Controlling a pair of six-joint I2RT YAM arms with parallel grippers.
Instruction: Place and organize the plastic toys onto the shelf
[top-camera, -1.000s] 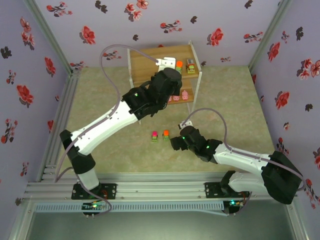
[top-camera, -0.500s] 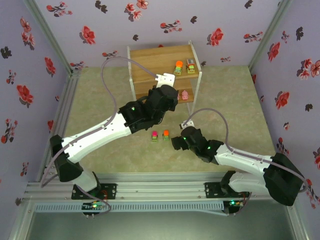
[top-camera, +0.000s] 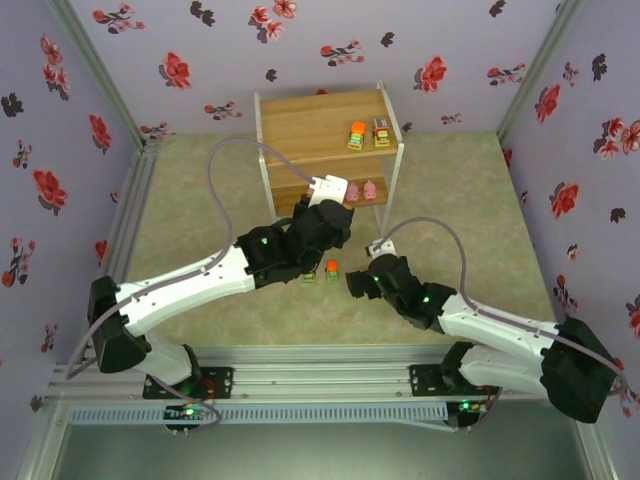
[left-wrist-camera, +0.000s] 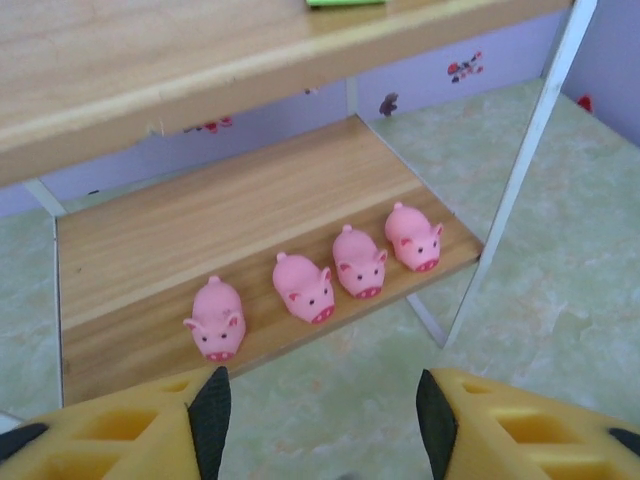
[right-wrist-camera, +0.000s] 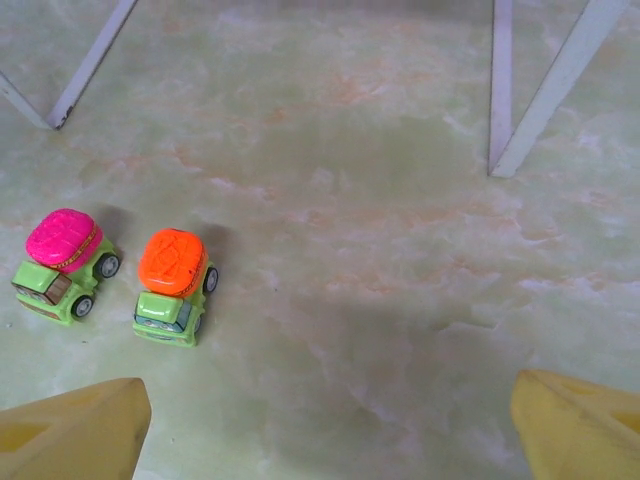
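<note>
On the lower shelf board (left-wrist-camera: 200, 225) four pink pigs (left-wrist-camera: 305, 288) are lined up. Magenta-topped truck (right-wrist-camera: 62, 265) and orange-topped truck (right-wrist-camera: 175, 285) are found on the table (right-wrist-camera: 400, 250). Left gripper (left-wrist-camera: 322, 420), right gripper (right-wrist-camera: 328, 425): held spread, empty. Risk: wheeled trucks may be rolled away by an off-centre finger.

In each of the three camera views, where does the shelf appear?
Top external: shelf at far centre, before the back wall.
Left wrist: its two boards across the upper half, four pink pigs on the lower.
Right wrist: its white legs at the top edge.
Shared landmark: the pale green tabletop.
</note>
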